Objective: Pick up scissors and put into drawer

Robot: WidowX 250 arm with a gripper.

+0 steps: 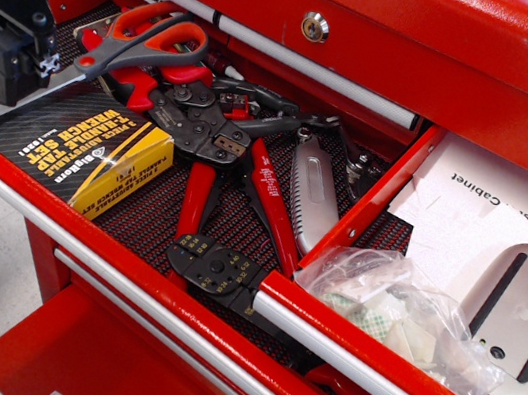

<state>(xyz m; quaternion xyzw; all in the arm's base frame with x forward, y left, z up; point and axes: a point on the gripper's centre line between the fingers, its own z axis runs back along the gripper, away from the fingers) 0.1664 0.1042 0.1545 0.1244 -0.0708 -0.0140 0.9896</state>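
Observation:
The scissors (133,42) lie in the wide mesh-lined drawer at the upper left. Their dark grey and orange-red handles point up and right, and the long silver blades run down-left over a yellow and black box. My black gripper (19,75) is at the far left, right over the middle of the blades. Its body hides the fingertips, so I cannot tell whether it grips the blades. The drawer (377,198) with the white paper bottom and silver bar pull stands open at the right.
Red-handled crimpers (205,198), pliers (197,110) and a grey utility knife (312,190) lie in the mesh drawer beside the wrench-set box (84,152). The paper-lined drawer holds a clear plastic bag (397,311) and a silver-white device (523,317).

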